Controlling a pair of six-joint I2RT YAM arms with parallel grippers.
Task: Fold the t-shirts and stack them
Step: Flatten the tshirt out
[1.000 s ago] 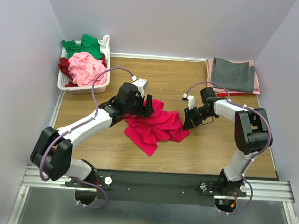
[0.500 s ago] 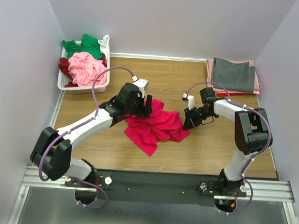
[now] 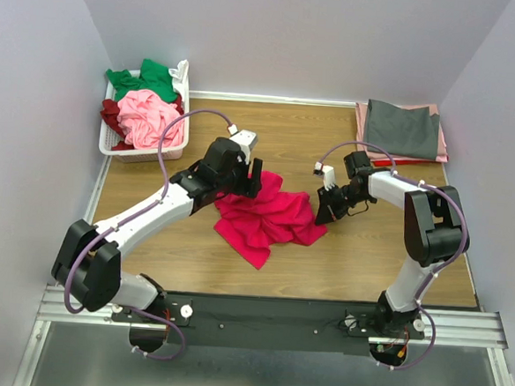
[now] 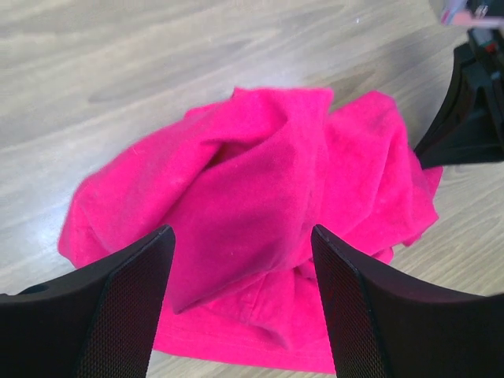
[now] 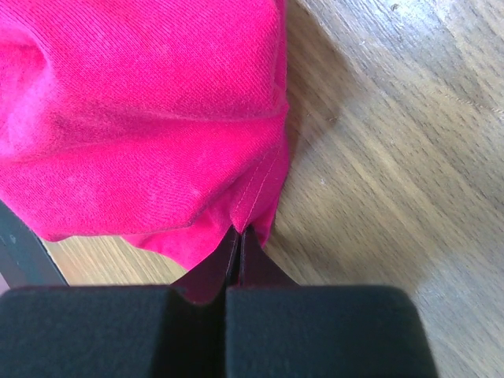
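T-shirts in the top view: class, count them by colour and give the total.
Green t-shirt: 1
Light pink t-shirt: 1
Maroon t-shirt: 1
Crimson-pink t-shirt: 1
Grey t-shirt: 1
Dusty pink t-shirt: 1
Red t-shirt: 1
White t-shirt: 1
Total: 8

Your left gripper (image 3: 250, 180) has crept a little toward the far side of the surface (image 3: 341, 261), along the upper left edge of the crimson-pink t-shirt (image 3: 269, 219). Its forearm and cable loop (image 3: 192, 116) have swung that way with it.
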